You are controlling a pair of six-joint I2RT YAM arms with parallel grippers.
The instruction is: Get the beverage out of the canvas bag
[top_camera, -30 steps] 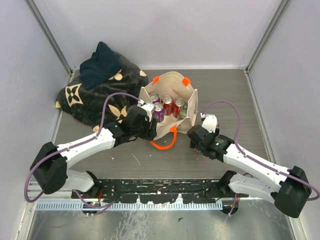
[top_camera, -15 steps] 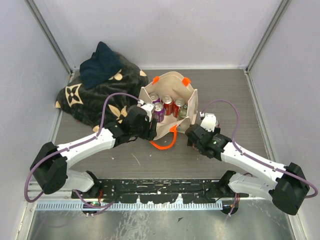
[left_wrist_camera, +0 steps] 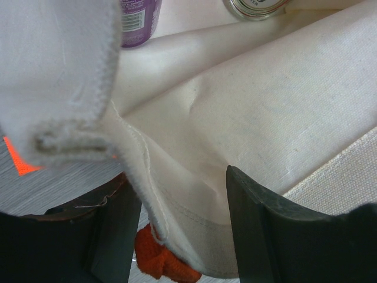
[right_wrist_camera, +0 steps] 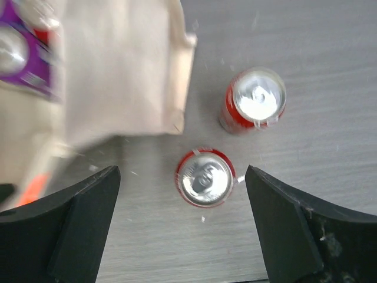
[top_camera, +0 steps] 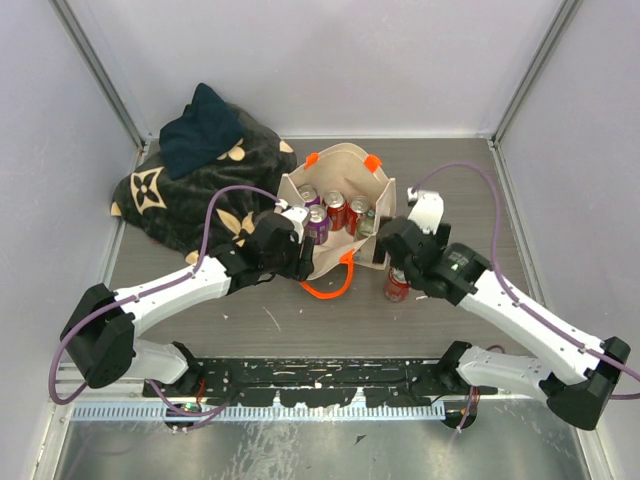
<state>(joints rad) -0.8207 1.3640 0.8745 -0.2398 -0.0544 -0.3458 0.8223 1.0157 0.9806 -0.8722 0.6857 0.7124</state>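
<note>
Even, diffuse light is cast from above, and only soft shadows are thrown. Glare is seen on the can lids [right_wrist_camera: 204, 177]. The canvas bag [right_wrist_camera: 118, 71] is smeared by blur in the right wrist view.

text: none legible | purple can [left_wrist_camera: 140, 13] label: too blurred

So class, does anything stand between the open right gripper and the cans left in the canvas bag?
Yes: the canvas bag's side wall stands between the right gripper and the cans inside; two red cans already stand outside.
</note>
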